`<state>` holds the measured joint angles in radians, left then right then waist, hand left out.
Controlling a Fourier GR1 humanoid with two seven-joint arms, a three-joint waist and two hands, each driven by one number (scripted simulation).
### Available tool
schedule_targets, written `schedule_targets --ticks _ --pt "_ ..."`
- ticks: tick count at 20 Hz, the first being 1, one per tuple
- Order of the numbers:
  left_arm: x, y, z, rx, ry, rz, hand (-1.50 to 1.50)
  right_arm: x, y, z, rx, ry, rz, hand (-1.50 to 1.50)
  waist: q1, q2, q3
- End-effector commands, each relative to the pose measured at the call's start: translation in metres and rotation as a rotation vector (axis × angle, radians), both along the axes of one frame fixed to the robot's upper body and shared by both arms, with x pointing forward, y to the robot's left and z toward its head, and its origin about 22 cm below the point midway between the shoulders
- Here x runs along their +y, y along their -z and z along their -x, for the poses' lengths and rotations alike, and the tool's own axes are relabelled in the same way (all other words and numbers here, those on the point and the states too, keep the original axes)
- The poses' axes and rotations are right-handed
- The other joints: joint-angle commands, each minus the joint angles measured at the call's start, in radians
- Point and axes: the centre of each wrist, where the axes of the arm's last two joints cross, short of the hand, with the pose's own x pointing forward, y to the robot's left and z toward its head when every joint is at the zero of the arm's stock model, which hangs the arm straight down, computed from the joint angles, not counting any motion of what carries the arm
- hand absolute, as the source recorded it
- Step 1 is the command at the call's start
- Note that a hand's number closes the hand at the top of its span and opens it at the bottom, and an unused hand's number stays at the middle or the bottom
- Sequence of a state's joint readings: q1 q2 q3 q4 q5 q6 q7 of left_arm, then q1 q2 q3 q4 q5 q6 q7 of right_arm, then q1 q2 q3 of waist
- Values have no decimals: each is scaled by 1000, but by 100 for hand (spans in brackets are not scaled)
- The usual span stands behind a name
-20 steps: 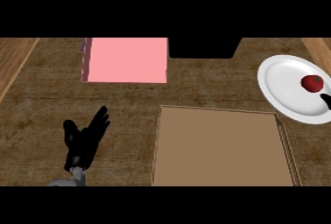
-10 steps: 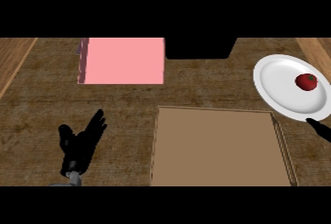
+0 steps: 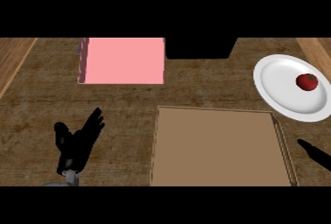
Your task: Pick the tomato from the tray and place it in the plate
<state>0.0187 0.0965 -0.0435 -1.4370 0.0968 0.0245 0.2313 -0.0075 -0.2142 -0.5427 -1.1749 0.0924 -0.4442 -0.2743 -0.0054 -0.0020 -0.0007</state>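
At the lower left of the head view, the left hand [image 3: 77,142] rests over the desk [image 3: 123,100] with its fingers straight and pointing up and slightly right, the thumb spread off to the left, holding nothing; a short piece of grey forearm shows beneath it at the view's lower edge. It lies well to the left of the tray [image 3: 220,146], apart from it, with bare brown desk between them. At the lower right edge, only a dark sliver of the right hand [image 3: 317,154] comes into view, just beside the tray's right rim and below the plate [image 3: 284,87]; so little of it shows that I cannot tell whether it is open or closed, and nothing is visible in it. The tray is a flat tan rectangle with a low rim, filling the lower middle of the view, and nothing lies on its surface. Up and to the right of it, the white round plate sits near the desk's right side, its lower rim close to the tray's upper right corner. The tomato [image 3: 306,82], red with a small dark stem spot, lies on the plate, toward its right side. At the upper left, a pink rectangular block [image 3: 123,60] lies on the desk, and a black box [image 3: 198,48] stands just beside it at the upper middle.
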Motion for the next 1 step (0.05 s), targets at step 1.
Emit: schedule_targets --ticks 1 --pt "-27 7 10 -9 -3 22 0 21 12 19 12 19 -9 -150 3 1 1"
